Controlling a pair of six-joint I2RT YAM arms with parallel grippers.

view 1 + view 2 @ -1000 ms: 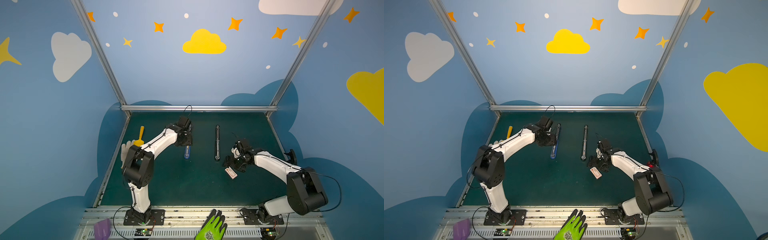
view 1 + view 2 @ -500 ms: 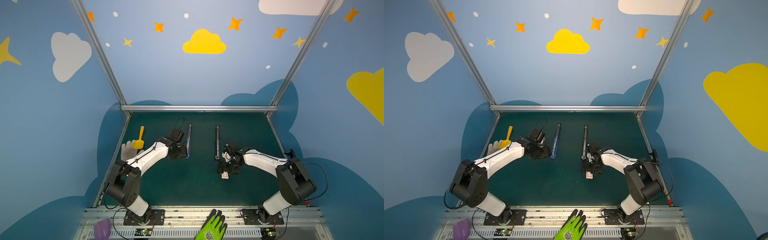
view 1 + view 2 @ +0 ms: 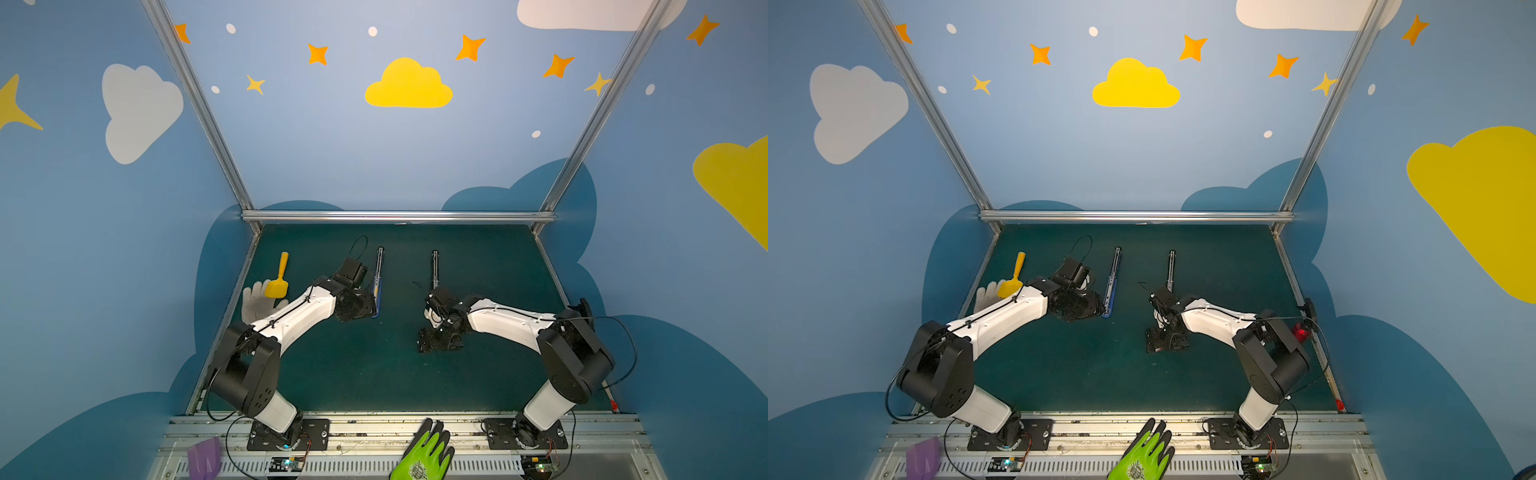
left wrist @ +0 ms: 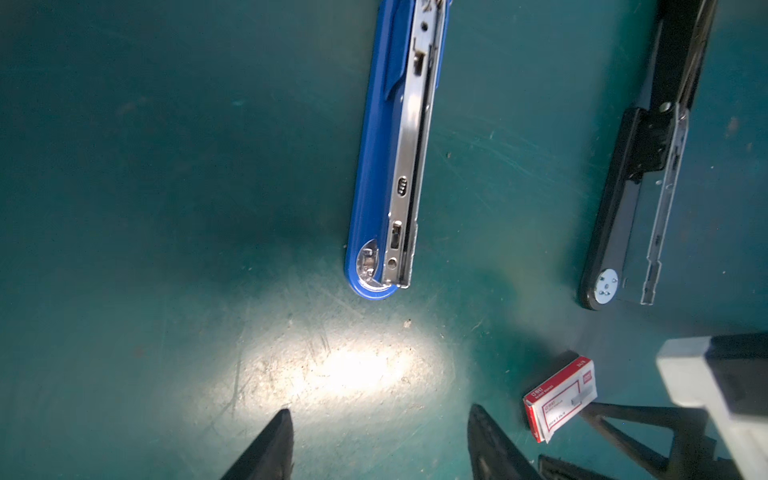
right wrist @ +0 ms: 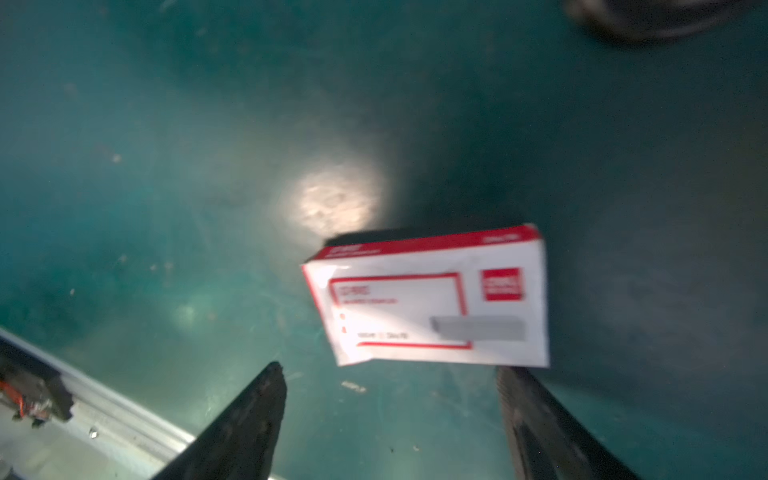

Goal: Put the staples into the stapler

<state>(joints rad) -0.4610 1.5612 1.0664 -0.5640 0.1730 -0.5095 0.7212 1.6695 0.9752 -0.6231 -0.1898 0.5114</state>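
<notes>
Blurred red-and-white box (image 5: 428, 297) — hidden under right claw (image 3: 439, 345) in both top views

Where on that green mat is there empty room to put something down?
Widest: the mat's front half, between left arm and right arm. Also between blue stapler and black stapler, and behind them by the rail. Crowded: yellow scoop and white glove at left.

An opened blue plastic stapler (image 4: 386, 166) lies on the green tabletop (image 4: 166, 187), with a black metal stapler (image 4: 619, 208) and a red-and-white cardboard box (image 4: 561, 399) nearby.

White shells (image 3: 303, 316), black joints (image 3: 249, 374), thin black cables (image 3: 598, 317), screwed black base plates (image 3: 316, 432).
</notes>
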